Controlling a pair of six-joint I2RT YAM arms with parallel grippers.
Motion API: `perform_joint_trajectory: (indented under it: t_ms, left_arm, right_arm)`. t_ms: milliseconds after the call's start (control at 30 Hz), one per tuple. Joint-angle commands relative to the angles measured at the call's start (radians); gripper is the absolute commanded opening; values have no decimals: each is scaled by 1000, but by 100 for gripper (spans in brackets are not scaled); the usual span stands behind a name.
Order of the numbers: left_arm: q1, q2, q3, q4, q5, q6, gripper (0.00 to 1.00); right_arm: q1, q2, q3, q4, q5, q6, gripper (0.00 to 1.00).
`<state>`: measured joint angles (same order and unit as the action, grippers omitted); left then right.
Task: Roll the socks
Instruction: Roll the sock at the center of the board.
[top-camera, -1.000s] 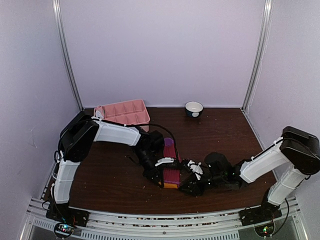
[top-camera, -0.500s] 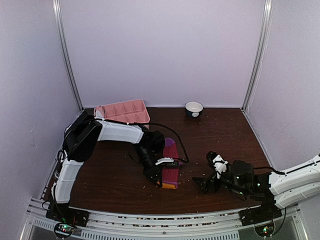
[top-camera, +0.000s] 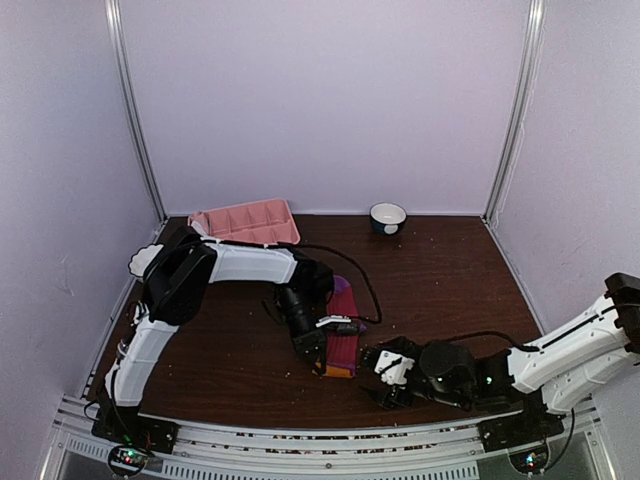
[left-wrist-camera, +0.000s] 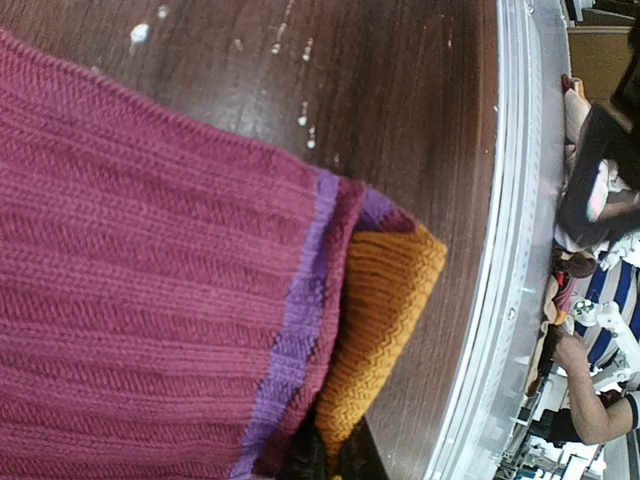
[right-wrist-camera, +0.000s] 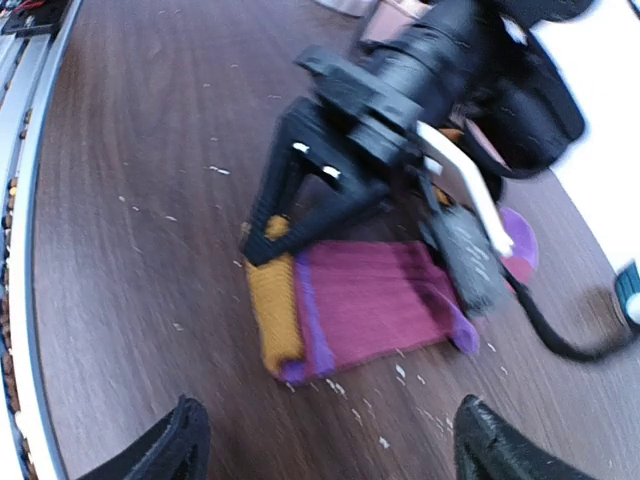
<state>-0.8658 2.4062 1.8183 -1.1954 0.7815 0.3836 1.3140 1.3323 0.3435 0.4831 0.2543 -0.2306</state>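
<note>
Socks (top-camera: 342, 340), a flat magenta-pink stack with purple band and orange end, lie on the worktop (top-camera: 450, 270) near its front edge; left pincer (right-wrist-camera: 262, 240) clamped on the orange end; right pincer (right-wrist-camera: 330, 425) hovers just beside them, fingers wide apart, holding nothing.
</note>
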Motion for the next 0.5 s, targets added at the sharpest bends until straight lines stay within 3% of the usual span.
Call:
perform_joint_trajectory:
  t_ms: [0, 167, 467]
  left_arm:
    - [-5, 87, 2, 5, -126, -23, 0]
    - [-4, 116, 33, -6, -161, -69, 0]
    - [-4, 123, 24, -10, -152, -74, 0]
  right_arm:
    - [20, 169, 172, -66, -50, -180, 74]
    - [14, 311, 297, -124, -154, -249, 52]
    - [-21, 401, 341, -138, -205, -280, 36]
